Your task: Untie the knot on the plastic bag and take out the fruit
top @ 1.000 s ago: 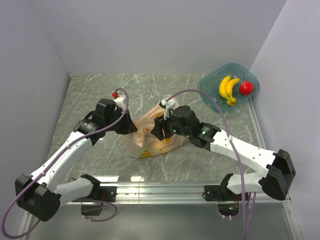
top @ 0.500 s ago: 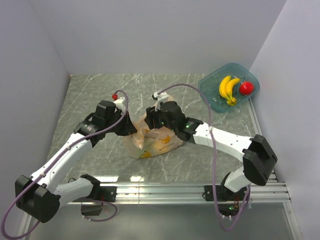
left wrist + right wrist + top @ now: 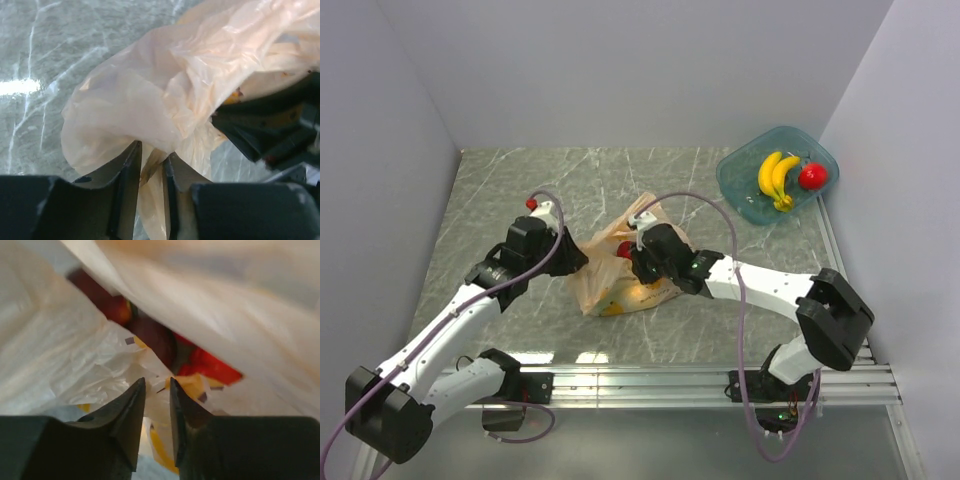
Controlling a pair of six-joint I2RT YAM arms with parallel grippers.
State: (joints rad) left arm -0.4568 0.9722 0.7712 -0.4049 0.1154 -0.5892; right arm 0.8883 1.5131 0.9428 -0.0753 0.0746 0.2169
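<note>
Plastic bag (image 3: 603,287) lies crosswise, one ear pointing far. Left gripper (image 3: 151,153): jaws slightly parted, film between. Right gripper (image 3: 156,385): slightly parted, facing film.

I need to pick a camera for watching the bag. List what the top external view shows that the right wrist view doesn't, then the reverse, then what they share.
Only top external: the teal tub at the far right, holding bananas and a round red fruit, and the whole plastic bag lying on the table.
Only right wrist: the narrow gap between the right gripper's fingertips, and dark red fruit close up between the bag's folds.
Both: the right gripper, and the bag's pale plastic, with yellow showing through it.
</note>
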